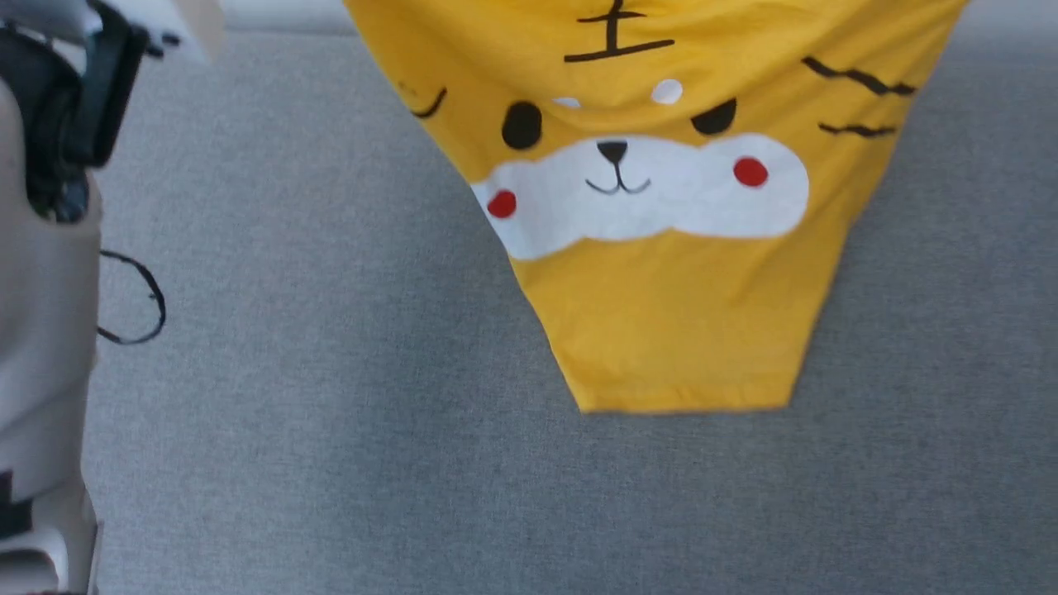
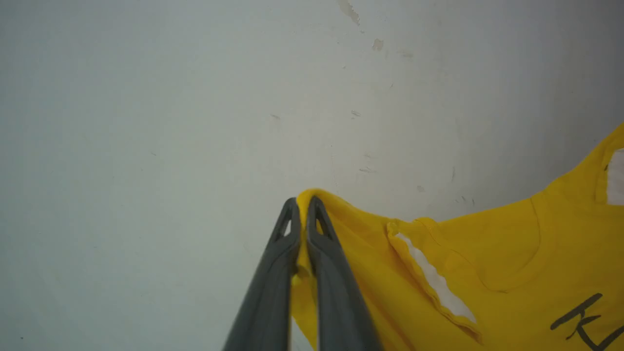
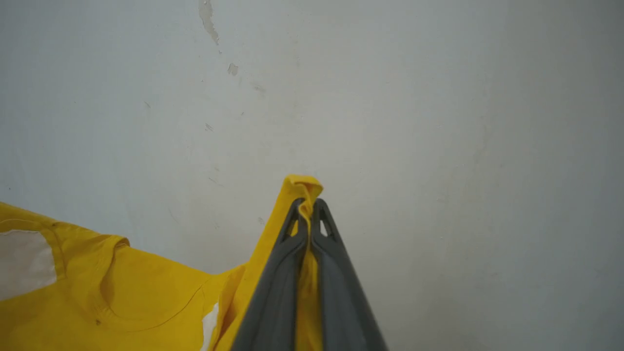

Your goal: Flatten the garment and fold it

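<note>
- Garment [image 1: 661, 330]: a bright yellow short-sleeved T-shirt, held up in front of the robot over the grey fabric-covered worktop [image 1: 331, 463], printed side toward the head camera.
- Nearest the robot, the garment's straight bottom hem hangs level, low over the worktop. Whether it touches the cloth I cannot tell.
- Above the hem is the tiger face: a white muzzle with a small black nose and mouth, two red cheeks, two black eyes, and black stripes at both sides and on the forehead. The fabric is lightly creased across the face.
- At the left edge of the head view stands a pale forearm [image 1: 41, 347], with a thin black cable [image 1: 149, 297] looping beside it, well apart from the garment.
- Higher up, the left tool [image 2: 303, 202] has both dark fingers pressed together, pinching a fold of yellow cloth at the shirt's top edge, off to one side of the neck opening.
- The right tool [image 3: 307, 204] is closed likewise, with a bunched yellow fold clamped between its tips on the other side of the neck opening.
- Farthest back, behind both tools, is a pale wall [image 2: 146, 122] with scuffs and chipped paint.
</note>
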### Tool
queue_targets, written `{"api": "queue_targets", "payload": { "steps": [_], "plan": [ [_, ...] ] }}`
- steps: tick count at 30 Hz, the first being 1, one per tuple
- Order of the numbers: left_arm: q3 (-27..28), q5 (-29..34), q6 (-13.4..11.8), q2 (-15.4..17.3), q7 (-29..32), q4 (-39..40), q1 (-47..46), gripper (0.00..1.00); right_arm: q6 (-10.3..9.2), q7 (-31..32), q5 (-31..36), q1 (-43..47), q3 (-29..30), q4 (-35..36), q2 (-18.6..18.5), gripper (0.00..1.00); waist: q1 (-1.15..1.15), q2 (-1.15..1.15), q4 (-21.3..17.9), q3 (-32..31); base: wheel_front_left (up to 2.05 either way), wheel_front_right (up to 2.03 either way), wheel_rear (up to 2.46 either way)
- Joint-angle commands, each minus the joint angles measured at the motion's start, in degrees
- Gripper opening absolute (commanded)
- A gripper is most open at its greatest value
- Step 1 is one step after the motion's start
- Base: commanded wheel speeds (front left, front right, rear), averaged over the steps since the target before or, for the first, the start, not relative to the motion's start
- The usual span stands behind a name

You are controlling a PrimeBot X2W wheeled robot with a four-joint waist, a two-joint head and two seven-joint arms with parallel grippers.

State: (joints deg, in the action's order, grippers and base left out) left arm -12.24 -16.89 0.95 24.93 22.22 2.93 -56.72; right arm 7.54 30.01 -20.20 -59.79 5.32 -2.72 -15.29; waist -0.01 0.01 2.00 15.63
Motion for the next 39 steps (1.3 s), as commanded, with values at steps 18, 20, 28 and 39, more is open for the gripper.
{"api": "queue_targets", "payload": {
  "steps": [18, 20, 28, 39],
  "plan": [
    [-0.14, -0.39, -0.87, -1.35, 8.81, -7.87, -20.55, 0.00, -0.05, 4.26, 3.03, -16.61, -1.65, -10.53, 4.69, 0.00, 0.01, -0.01, -5.44, 1.22, 0.00, 0.00, 0.00],
    [-0.17, 0.31, -1.65, -2.02, 8.50, -9.59, -24.03, 0.00, -0.05, 3.86, 4.49, -19.79, -1.77, -12.21, 5.28, 0.00, 0.01, -0.01, -5.72, 3.74, 0.00, 0.00, 0.00],
    [0.18, 4.51, -4.61, -4.15, -1.90, -16.73, -38.03, 0.00, -0.05, -1.76, 10.73, -33.75, -0.93, -18.58, 7.72, 0.00, 0.01, -0.01, -6.52, 14.83, 0.00, 0.00, 0.00],
    [2.16, 4.89, -5.99, -5.97, -17.56, -22.86, -49.20, 0.00, -0.05, -9.93, 15.53, -44.61, -2.80, -24.84, 5.65, 0.00, 0.01, -0.01, -5.13, 26.48, 0.00, 0.00, 0.00]
  ]
}}
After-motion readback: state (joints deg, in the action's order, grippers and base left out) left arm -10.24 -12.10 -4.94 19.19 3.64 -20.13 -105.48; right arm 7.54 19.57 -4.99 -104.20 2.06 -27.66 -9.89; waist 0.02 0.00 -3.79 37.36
